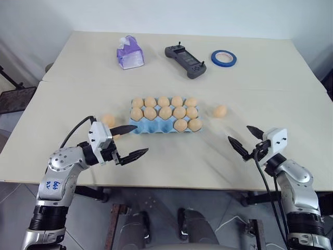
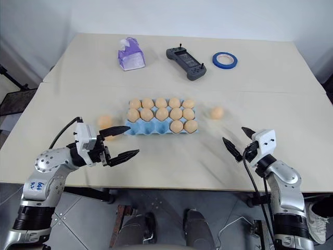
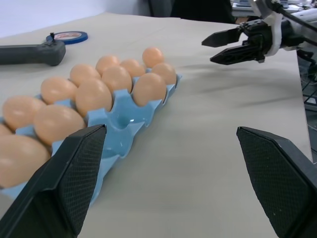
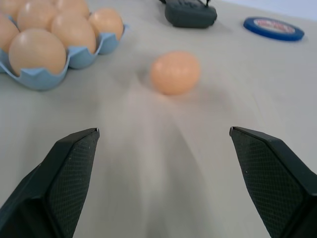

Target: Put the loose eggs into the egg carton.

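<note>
The carton (image 1: 165,125) sits mid-counter (image 1: 270,172) holding twelve eggs. One loose egg (image 1: 220,111) lies at its 3 o'clock, another (image 1: 108,120) at its 9 o'clock. Left claw (image 1: 131,140) and right claw (image 1: 244,138) both gape apart, empty.

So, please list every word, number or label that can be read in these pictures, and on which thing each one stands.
Blue handwritten marks on the left arm's upper shell: too small to read.
Blue tape roll, print on its face: blurred, unreadable.
Purple tissue pack, handheld controller, egg carton: no readable text.
</note>
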{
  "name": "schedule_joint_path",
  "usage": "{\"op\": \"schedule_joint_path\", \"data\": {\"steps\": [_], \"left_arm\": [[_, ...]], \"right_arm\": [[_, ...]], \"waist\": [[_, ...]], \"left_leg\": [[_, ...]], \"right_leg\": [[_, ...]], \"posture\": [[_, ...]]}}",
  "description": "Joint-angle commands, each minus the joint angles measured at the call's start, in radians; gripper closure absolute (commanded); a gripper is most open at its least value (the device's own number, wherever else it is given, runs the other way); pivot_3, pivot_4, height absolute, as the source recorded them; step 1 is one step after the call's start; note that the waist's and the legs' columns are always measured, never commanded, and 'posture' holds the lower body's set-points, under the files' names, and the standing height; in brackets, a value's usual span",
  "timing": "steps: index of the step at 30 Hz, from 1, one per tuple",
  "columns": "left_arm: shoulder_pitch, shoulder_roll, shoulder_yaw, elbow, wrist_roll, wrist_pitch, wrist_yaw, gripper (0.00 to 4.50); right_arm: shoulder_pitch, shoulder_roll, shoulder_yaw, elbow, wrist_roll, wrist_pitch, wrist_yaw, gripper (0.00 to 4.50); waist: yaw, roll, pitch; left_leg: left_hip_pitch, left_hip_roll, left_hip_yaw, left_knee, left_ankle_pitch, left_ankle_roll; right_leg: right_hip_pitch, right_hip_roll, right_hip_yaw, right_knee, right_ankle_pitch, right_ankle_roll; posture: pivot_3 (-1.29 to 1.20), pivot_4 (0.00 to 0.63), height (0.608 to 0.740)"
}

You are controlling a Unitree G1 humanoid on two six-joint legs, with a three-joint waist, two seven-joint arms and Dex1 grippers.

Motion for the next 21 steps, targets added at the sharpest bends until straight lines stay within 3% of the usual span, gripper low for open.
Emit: {"op": "schedule_joint_path", "data": {"steps": [1, 12, 20, 21], "left_arm": [[0.018, -0.003, 0.018, -0.021, -0.008, -0.010, 0.014, 0.00], [0.089, -0.002, 0.040, -0.086, -0.008, -0.017, 0.059, 0.00], [0.120, 0.011, 0.070, -0.117, -0.011, -0.016, 0.082, 0.00], [0.119, 0.011, 0.070, -0.117, -0.010, -0.016, 0.082, 0.00]], "right_arm": [[-0.128, 0.005, 0.031, 0.062, -0.013, 0.019, -0.010, 0.08], [-0.513, 0.066, 0.113, 0.510, -0.155, -0.042, -0.124, 0.08], [-0.617, 0.099, 0.118, 0.735, -0.215, -0.102, -0.233, 0.08], [-0.621, 0.101, 0.116, 0.745, -0.215, -0.110, -0.233, 0.25]], "waist": [[-0.005, 0.001, 0.000], [-0.003, 0.002, 0.001], [-0.003, 0.002, 0.001], [-0.003, 0.002, 0.001]], "left_leg": [[0.000, 0.000, 0.000, 0.001, 0.000, 0.000], [-0.002, 0.001, -0.002, 0.005, 0.000, 0.000], [-0.005, 0.001, -0.002, 0.005, 0.000, -0.001], [-0.005, 0.001, -0.002, 0.005, 0.000, 0.000]], "right_leg": [[0.000, 0.000, 0.000, 0.001, 0.000, 0.000], [-0.001, -0.001, 0.003, 0.004, -0.001, -0.002], [-0.003, -0.001, 0.003, 0.004, -0.001, -0.003], [-0.003, -0.002, 0.003, 0.004, -0.001, -0.003]], "posture": [[0.00, 0.150, 0.740], [0.00, 0.150, 0.740], [0.00, 0.150, 0.740], [0.00, 0.150, 0.740]]}}
